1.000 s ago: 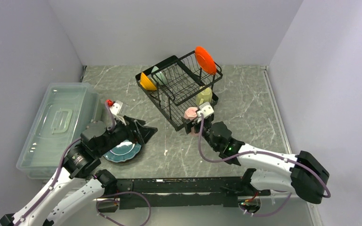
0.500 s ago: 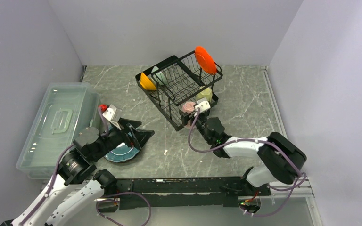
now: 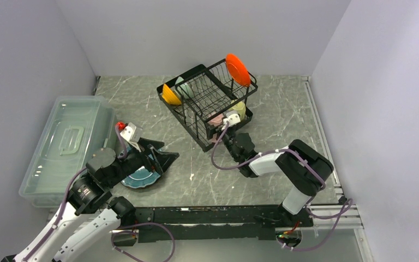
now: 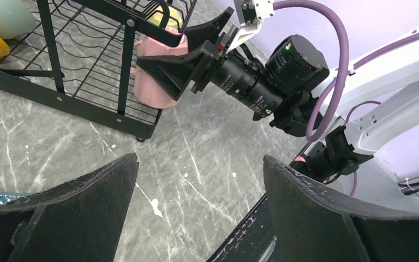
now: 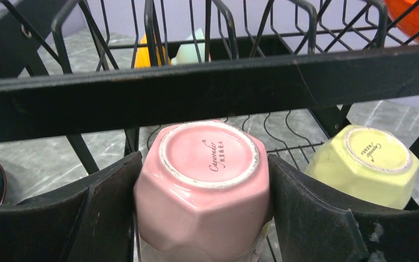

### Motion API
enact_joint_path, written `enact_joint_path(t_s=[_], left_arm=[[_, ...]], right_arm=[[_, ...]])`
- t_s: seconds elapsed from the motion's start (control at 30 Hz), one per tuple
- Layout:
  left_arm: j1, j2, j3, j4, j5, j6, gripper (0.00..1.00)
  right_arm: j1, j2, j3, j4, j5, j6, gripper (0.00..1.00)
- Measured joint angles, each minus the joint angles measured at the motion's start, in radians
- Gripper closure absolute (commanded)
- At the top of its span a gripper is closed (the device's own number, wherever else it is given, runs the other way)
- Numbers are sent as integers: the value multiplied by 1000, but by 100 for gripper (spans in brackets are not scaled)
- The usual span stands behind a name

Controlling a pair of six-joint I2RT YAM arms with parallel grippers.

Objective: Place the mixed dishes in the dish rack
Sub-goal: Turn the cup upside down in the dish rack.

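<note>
Dish rack point(image 3: 210, 94) on marble tabletop point(image 3: 283, 128), lilac walls point(image 3: 196, 33)

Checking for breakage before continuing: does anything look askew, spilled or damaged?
Nothing looks spilled or broken. The small orange-red plate stands tilted at the far corner of the dish rack, poking well above the raised basket's rim.

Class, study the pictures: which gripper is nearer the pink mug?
Right. The right gripper clamps the pink mug at the rack's near end. The left gripper is open by the teal plate, well left of the rack.
</note>
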Motion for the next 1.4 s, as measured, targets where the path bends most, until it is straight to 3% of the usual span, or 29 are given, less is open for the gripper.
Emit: enact_joint_path(t_s=[0.4, 1.1, 1.27, 1.4], left_arm=[[0, 0, -7, 5, 8, 0, 10], [0, 0, -13, 7, 8, 0, 10], [0, 0, -13, 7, 8, 0, 10], [0, 0, -13, 7, 8, 0, 10]], right_arm=[[-3, 163, 49, 169, 10, -6, 100], [-4, 288, 75, 208, 103, 19, 100], [-4, 294, 76, 216, 116, 32, 87], [-4, 299, 76, 225, 126, 41, 69]])
